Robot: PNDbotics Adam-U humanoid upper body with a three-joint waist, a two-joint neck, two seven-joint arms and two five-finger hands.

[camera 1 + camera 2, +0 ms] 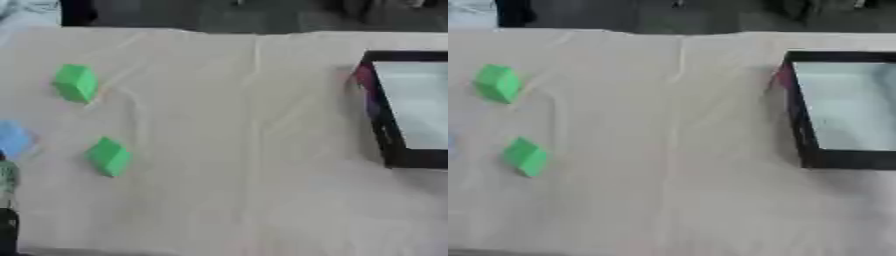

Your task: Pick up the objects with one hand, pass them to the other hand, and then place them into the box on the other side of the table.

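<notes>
Two green blocks lie on the beige cloth at the left: one farther back (75,83) and one nearer (108,156). A pale blue thing (12,139) shows at the left edge between them. The black-walled box (802,125) with a pale floor stands at the right, and no object is visible inside it. A sliver of black (7,232), likely my left hand, shows at the lower left edge with a pale greenish shape (5,177) just above it. My right hand is out of view.
The beige cloth (236,150) covers the whole table, with creases running down its middle. A reddish and purple patch (364,80) clings to the box's left wall. Dark floor and a pale cloth-like shape (26,12) lie beyond the far edge.
</notes>
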